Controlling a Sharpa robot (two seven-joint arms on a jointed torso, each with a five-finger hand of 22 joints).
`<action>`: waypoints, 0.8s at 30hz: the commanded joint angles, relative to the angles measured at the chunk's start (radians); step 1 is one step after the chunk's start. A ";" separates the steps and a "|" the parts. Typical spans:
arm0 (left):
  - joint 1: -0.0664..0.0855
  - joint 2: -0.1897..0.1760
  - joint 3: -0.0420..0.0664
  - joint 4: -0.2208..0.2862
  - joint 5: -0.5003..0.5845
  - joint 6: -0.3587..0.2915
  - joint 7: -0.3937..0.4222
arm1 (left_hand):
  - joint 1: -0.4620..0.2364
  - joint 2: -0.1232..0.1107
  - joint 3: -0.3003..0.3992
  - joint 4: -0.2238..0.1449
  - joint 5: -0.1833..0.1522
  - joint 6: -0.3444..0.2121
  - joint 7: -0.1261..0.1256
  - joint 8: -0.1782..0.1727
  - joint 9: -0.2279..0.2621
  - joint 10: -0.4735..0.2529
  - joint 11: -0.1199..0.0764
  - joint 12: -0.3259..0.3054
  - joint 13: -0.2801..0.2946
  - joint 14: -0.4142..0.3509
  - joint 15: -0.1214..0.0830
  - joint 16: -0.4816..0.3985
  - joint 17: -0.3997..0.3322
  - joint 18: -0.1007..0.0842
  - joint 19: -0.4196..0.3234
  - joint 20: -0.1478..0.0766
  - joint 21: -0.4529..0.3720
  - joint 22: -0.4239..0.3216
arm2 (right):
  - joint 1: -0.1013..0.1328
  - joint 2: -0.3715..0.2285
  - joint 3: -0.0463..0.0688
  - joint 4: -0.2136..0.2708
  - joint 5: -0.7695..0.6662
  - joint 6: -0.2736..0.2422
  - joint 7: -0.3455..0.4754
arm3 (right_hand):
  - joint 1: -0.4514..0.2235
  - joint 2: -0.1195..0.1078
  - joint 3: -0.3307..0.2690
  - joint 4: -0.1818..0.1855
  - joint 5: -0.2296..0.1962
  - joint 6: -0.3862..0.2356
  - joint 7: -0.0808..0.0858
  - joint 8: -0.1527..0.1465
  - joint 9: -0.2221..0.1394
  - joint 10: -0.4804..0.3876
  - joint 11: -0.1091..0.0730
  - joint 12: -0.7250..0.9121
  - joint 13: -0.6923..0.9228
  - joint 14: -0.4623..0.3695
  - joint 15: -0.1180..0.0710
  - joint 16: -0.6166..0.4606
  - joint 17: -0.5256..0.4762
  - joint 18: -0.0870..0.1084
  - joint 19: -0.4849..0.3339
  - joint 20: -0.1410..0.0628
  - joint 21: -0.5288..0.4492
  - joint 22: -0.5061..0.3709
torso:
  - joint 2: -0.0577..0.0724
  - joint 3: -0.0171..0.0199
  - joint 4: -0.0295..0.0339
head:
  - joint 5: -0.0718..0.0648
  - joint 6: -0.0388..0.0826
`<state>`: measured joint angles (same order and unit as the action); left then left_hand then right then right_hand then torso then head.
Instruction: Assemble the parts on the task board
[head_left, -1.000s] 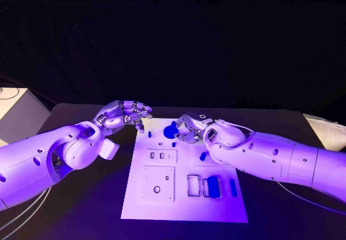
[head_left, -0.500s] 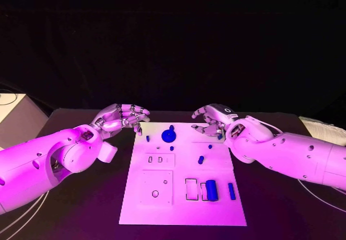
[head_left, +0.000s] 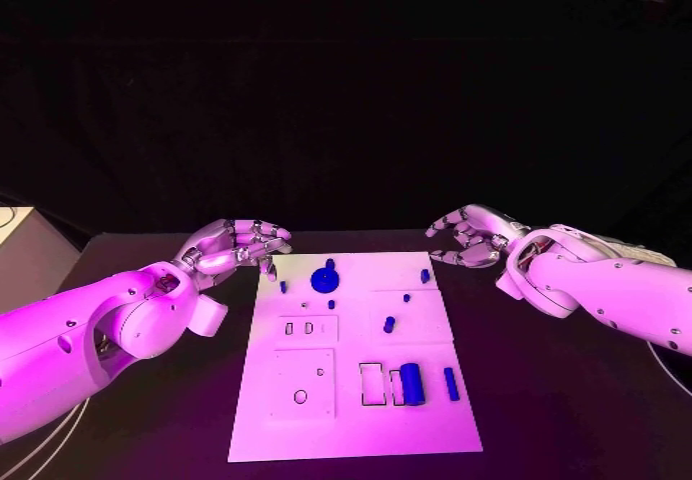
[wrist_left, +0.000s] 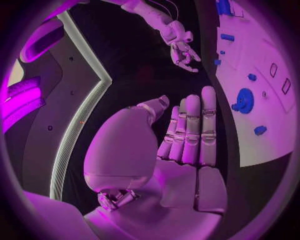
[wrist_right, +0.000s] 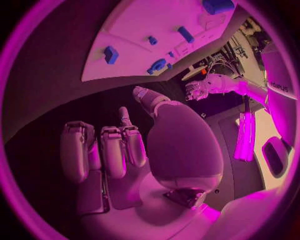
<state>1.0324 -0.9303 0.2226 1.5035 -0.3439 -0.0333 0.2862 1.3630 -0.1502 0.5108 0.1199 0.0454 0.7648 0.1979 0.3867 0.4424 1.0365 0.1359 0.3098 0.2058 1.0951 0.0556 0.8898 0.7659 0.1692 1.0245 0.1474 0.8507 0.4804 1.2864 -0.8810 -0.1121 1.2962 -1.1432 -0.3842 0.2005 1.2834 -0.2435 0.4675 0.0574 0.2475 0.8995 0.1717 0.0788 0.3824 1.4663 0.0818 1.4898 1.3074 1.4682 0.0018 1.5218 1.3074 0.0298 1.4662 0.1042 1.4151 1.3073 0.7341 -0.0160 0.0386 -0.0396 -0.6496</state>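
Overhead head view, two wrist fisheyes

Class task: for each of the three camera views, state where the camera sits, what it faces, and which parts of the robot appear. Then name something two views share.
Head view: on the robot's head, looking down at the task board; left hand and right hand flank it.
Left wrist view: behind the left hand, facing the board's blue gear.
Right wrist view: behind the right hand, facing the board.
Shared: the gear.
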 joint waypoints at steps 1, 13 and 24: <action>-0.005 0.001 0.000 -0.001 -0.003 0.014 0.018 | -0.011 -0.002 0.005 -0.001 0.004 -0.010 0.015 -0.005 0.001 -0.008 -0.001 -0.004 -0.001 -0.005 0.001 -0.004 -0.001 0.014 -0.007 -0.001 -0.002 -0.001 | -0.011 -0.004 0.000 -0.009 -0.032 0.085 0.043 | 0.011 -0.005 0.000 -0.008 -0.003 -0.009 0.000 -0.006 -0.002 0.018 0.004 -0.002 0.183 0.074 0.005 -0.004 0.151 0.014 0.023 0.004 -0.005 0.099 | -0.003 0.0068 -0.0045 | 0.005 -0.006; -0.011 -0.002 0.000 -0.003 -0.003 0.019 0.017 | -0.010 0.000 0.007 -0.002 0.004 -0.010 0.015 -0.005 0.001 -0.009 -0.001 -0.004 -0.001 -0.003 0.001 -0.004 -0.001 0.015 -0.007 -0.001 -0.002 -0.001 | -0.062 0.001 0.000 -0.049 -0.107 0.075 0.016 | 0.012 -0.006 -0.004 -0.011 0.000 -0.013 0.000 -0.007 -0.003 0.019 0.004 -0.001 0.183 0.074 0.005 -0.004 0.153 0.014 0.023 0.003 -0.005 0.100 | 0.000 0.0062 -0.0006 | 0.001 -0.015; -0.012 -0.006 0.001 0.001 -0.003 0.021 0.014 | -0.009 0.001 0.008 -0.003 0.004 -0.011 0.015 -0.005 0.002 -0.009 -0.001 -0.004 -0.001 -0.002 0.001 -0.003 -0.001 0.015 -0.006 -0.001 -0.001 -0.001 | -0.086 0.029 0.000 -0.078 -0.107 -0.014 -0.020 | 0.003 0.009 -0.009 -0.003 0.017 -0.012 0.003 -0.007 -0.002 0.022 0.006 0.002 0.186 0.075 0.006 -0.003 0.155 0.013 0.026 0.004 -0.003 0.103 | 0.002 0.0060 0.0014 | 0.003 -0.023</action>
<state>1.0208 -0.9371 0.2225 1.5014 -0.3441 -0.0318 0.2883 1.3629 -0.1501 0.5136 0.1172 0.0454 0.7613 0.1944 0.3867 0.4431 1.0365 0.1359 0.3098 0.2058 1.0952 0.0556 0.8898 0.7660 0.1692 1.0235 0.1485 0.8507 0.4804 1.2012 -0.8548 -0.1127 1.2209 -1.2352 -0.3558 0.1975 1.2869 -0.2471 0.4636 0.0536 0.2614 0.8926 0.1755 0.0750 0.3805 1.4663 0.0818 1.4898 1.3079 1.4683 0.0017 1.5219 1.3074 0.0299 1.4661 0.1041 1.4151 1.3079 0.7356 -0.0091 0.0392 -0.0371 -0.6712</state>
